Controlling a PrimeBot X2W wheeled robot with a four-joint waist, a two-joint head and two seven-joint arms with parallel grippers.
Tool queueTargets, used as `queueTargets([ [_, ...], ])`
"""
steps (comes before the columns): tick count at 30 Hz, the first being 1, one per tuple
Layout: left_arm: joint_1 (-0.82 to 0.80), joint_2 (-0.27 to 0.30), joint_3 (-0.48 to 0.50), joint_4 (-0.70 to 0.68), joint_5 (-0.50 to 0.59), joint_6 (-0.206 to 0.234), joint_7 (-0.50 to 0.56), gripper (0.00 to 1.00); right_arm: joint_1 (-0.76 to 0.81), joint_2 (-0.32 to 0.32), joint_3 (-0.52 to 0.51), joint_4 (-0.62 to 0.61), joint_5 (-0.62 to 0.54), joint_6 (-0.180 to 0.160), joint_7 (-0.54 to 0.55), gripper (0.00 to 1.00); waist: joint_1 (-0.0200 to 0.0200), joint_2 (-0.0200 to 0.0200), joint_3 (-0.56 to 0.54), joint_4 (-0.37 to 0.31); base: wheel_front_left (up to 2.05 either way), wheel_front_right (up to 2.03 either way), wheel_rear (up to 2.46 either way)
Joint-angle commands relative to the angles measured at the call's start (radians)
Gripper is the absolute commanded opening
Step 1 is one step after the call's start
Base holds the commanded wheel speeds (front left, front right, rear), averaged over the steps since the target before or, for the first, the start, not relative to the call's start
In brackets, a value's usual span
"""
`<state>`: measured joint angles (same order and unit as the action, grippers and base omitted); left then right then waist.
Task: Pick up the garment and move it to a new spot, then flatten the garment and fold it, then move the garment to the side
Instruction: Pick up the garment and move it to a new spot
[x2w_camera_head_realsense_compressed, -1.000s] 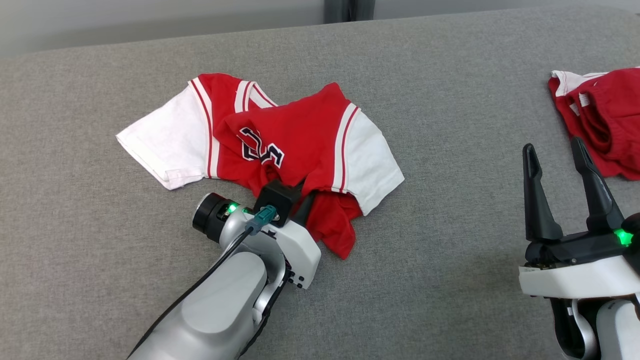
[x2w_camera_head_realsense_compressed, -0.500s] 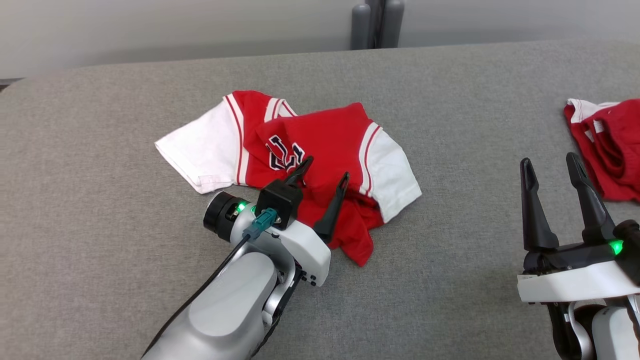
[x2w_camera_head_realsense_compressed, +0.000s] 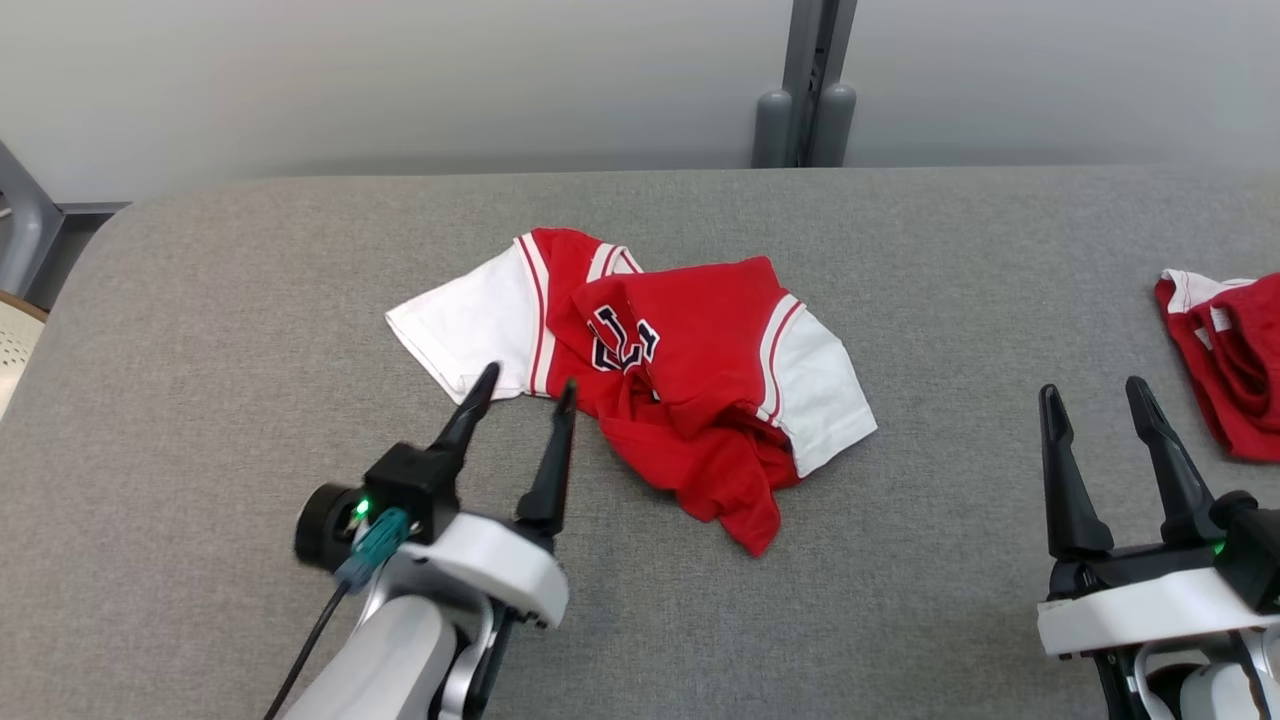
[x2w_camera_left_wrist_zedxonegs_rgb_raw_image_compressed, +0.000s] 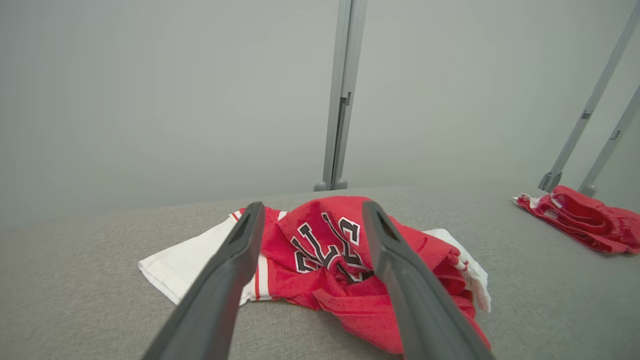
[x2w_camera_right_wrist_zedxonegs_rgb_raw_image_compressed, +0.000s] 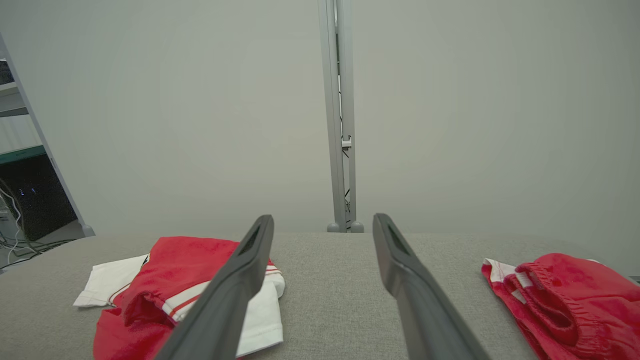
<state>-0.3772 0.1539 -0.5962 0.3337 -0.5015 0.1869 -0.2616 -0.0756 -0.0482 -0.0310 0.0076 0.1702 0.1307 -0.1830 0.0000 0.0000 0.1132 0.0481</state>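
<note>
Beside crumpled garment (x2w_camera_head_realsense_compressed: 700, 340), left gripper (x2w_camera_head_realsense_compressed: 529, 376), jaws apart.

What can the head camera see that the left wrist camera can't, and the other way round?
Head camera: the open right gripper and the table's rounded left end. Left wrist camera: two slanted poles at the far right. Both: the shirt crumpled on the grey table, the red shorts to its right, the upright post behind, and the open left gripper.
</note>
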Motion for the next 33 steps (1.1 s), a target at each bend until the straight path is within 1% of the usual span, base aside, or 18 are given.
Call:
queueTargets([
  [1, 0.033, 0.017, 0.021, -0.016, 0.008, 0.013, -0.005, 1.0, 0.012, -0.005, -0.004, 0.004, -0.001, 0.0, -0.01, 1.0, 0.0, 0.0, -0.012, 0.01, 0.0, 0.0, 0.0],
  [8, 0.19, 0.047, 0.14, -0.145, 0.034, 0.048, -0.005, 1.0, 0.068, -0.005, 0.012, 0.04, 0.035, 0.0, -0.038, 1.0, 0.0, 0.0, -0.05, 0.027, 0.0, 0.0, 0.0],
  [11, 0.261, 0.042, 0.186, -0.193, 0.044, 0.054, -0.005, 1.0, 0.092, -0.005, 0.019, 0.058, 0.053, 0.0, -0.05, 1.0, 0.0, 0.0, -0.063, 0.032, 0.0, 0.0, 0.0],
  [15, 0.332, 0.038, 0.228, -0.223, 0.06, 0.048, -0.005, 1.0, 0.11, -0.005, 0.028, 0.081, 0.064, 0.0, -0.062, 1.0, 0.0, 0.0, -0.078, 0.037, 0.0, 0.0, 0.0],
  [19, 0.366, 0.029, 0.255, -0.224, 0.071, 0.043, -0.005, 1.0, 0.11, -0.005, 0.033, 0.105, 0.068, 0.0, -0.068, 1.0, 0.0, 0.0, -0.086, 0.042, 0.0, 0.0, 0.0],
  [33, 0.385, -0.003, 0.286, -0.196, 0.118, 0.014, -0.005, 1.0, 0.091, -0.005, 0.033, 0.14, 0.059, 0.0, -0.075, 1.0, 0.0, 0.0, -0.092, 0.051, 0.0, 0.0, 0.0],
])
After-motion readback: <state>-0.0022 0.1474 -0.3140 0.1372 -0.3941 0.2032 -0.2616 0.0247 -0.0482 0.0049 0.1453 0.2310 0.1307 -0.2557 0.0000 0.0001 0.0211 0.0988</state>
